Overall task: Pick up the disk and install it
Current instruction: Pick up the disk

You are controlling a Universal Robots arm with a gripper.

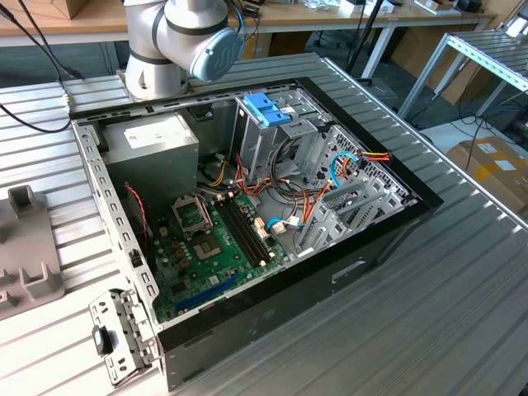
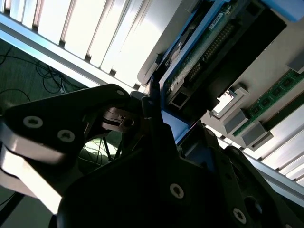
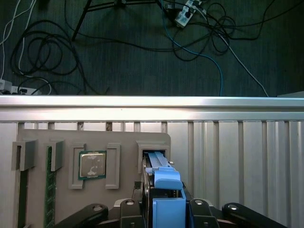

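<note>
The disk (image 3: 160,164), on edge in its light blue carrier, has its end at a slot of the grey fixture tray (image 3: 128,142), next to a pocketed processor chip (image 3: 92,165) and a memory stick (image 3: 49,190), on the ribbed metal table (image 3: 237,156), with the gripper (image 3: 167,197) jaws pinching its flat sides.
</note>
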